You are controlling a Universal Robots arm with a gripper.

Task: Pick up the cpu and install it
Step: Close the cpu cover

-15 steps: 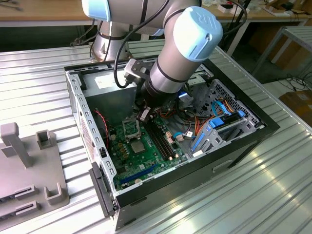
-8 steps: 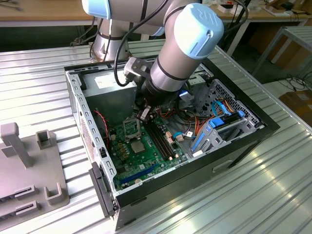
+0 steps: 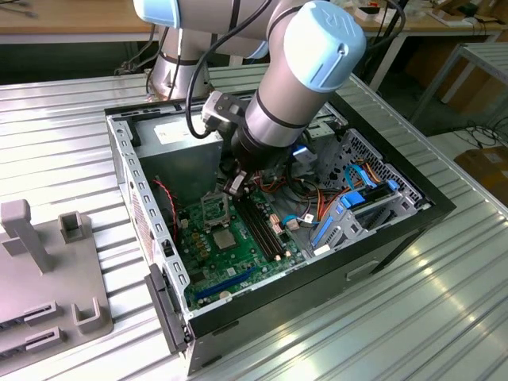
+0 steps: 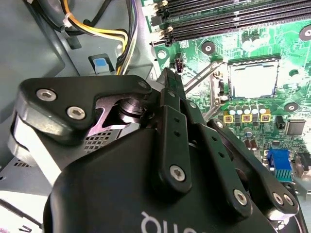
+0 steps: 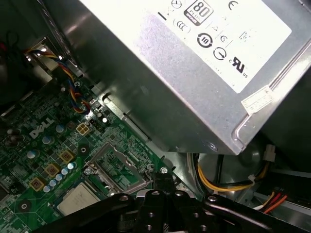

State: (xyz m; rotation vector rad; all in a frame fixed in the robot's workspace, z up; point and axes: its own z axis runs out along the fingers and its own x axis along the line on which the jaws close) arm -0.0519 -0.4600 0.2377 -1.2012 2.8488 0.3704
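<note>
Already the cpu point(image 4: 253, 75) lies flat in its socket on the green motherboard point(image 3: 238, 254), silver top facing up, a little beyond the gripper's point(image 4: 167, 80) tips and apart from them. Being square, it has no long axis; its edges run parallel with the socket's sides. In the exterior view the same chip point(image 3: 224, 239) sits below and just ahead of the gripper point(image 3: 236, 184), which hangs over the open computer case point(image 3: 413, 230). The fingers point(image 4: 171, 126) are pressed together and hold nothing. One cpu shows. Beside it the socket's metal frame point(image 5: 115, 167) stands swung open, between the chip point(image 5: 77, 199) and the grey power supply point(image 5: 194, 73). Four long memory slots point(image 4: 218, 22) run side by side past the socket, all bare.
</note>
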